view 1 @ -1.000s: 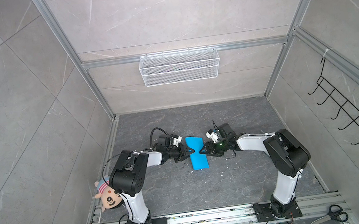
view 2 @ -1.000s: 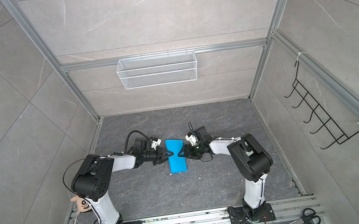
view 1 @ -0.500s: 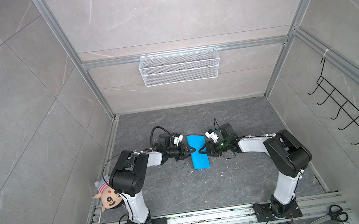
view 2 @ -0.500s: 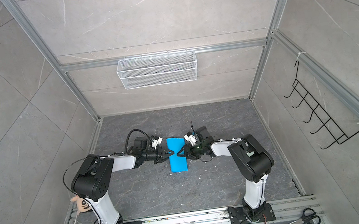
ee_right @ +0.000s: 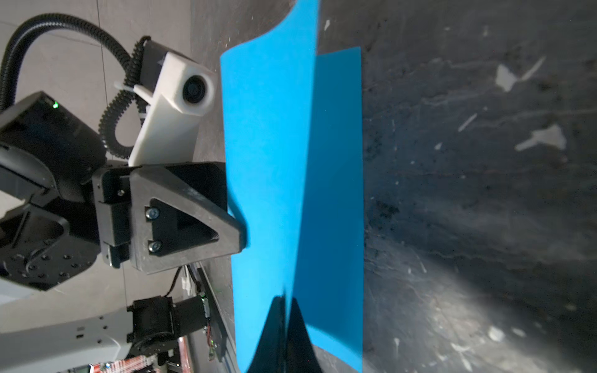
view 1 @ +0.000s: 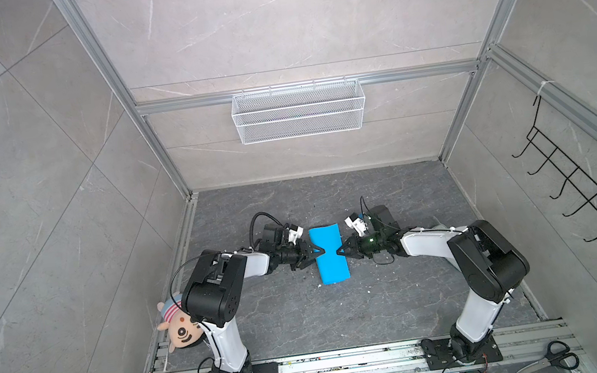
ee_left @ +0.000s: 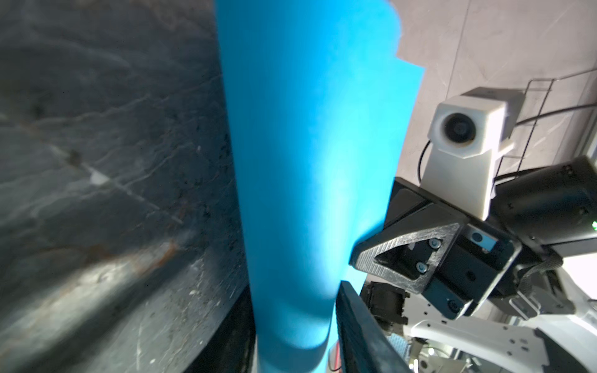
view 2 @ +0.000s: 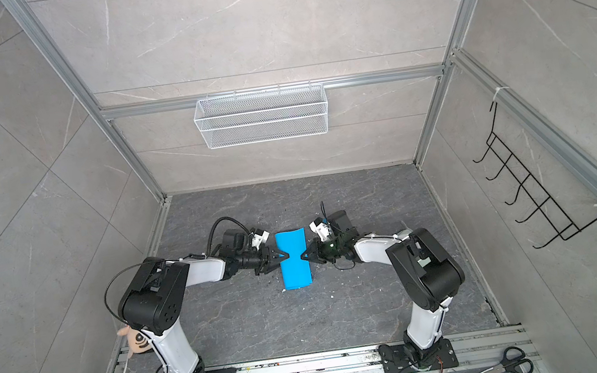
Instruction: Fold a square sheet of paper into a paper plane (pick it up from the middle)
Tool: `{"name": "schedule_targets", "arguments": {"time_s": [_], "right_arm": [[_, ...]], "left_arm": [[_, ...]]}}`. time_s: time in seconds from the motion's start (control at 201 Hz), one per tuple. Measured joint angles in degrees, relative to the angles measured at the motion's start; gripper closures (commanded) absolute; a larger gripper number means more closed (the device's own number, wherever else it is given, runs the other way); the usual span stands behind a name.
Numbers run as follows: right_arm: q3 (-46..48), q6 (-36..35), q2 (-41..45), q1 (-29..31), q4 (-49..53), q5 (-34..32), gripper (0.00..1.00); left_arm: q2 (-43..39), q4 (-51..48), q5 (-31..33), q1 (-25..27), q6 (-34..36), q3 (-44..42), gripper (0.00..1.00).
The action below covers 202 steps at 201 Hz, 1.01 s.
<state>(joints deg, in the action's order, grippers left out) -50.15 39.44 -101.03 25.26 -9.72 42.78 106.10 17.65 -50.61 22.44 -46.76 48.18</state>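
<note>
- The square sheet of paper (view 1: 329, 254) lies in the middle of the dark floor (view 1: 307, 323), between the two arms. It reads as a narrow blue strip from above, on the same spot as a second ago.
- The right wrist view shows two layers of it: a lit one standing off the floor and a shaded one on the floor side.
- The right gripper (ee_right: 285, 336) has its jaws pressed together on the near edge of the sheet, where the two layers stand apart. A second ago the jaws stood apart, so this is the main change.
- The left gripper (ee_left: 290, 342) has its jaws parted, and the sheet curves loosely through the gap. I cannot tell whether the paper touches either finger.
- In both top views the left tip overlaps the strip's left edge and the right tip meets its right edge. The tips face each other across the paper, near but apart.
- Both arms hold about the same low, stretched pose as in the earlier frames, with no big shift.
- The plush toy (view 1: 180, 328) by the left arm's base has not moved.
- The scissors (view 1: 547, 358) at the front rail, the wire basket (view 1: 298, 111) on the back wall and the hook rack (view 1: 580, 193) on the side wall are also all where they were.
</note>
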Motion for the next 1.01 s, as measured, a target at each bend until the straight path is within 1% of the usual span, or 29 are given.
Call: {"name": "schedule_targets", "arguments": {"time_s": [0.045,0.119,0.279,0.433,0.652,0.782,1.006], "right_arm": [[0.0,0.0,0.0,0.0,0.2,-0.2,0.99],[-0.5,0.0,0.0,0.3,1.3,-0.6,1.00],[-3.9,-0.6,0.0,2.1,5.4,-1.8,0.99],[-8.6,-1.7,-0.5,4.4,8.6,-2.3,0.99],[-14.0,-3.3,-5.2,5.4,12.4,-2.8,0.98],[-15.7,-4.7,-7.8,5.4,15.9,-5.2,0.97],[-15.8,-6.7,-8.2,5.4,21.1,-11.3,0.96]], "left_arm": [[-0.1,-1.1,1.0,0.0,0.4,0.0,0.36],[-0.9,-4.0,3.2,0.0,1.5,0.0,0.30],[-4.9,-9.4,9.1,-0.6,3.1,-0.3,0.25],[-9.6,-9.8,12.8,-1.2,3.3,-2.3,0.25],[-10.1,-8.4,13.6,-1.1,2.1,-4.5,0.29],[-9.9,-7.9,13.8,-0.5,1.5,-4.5,0.32],[-7.1,-8.6,14.8,1.3,1.2,-2.5,0.34]]}}
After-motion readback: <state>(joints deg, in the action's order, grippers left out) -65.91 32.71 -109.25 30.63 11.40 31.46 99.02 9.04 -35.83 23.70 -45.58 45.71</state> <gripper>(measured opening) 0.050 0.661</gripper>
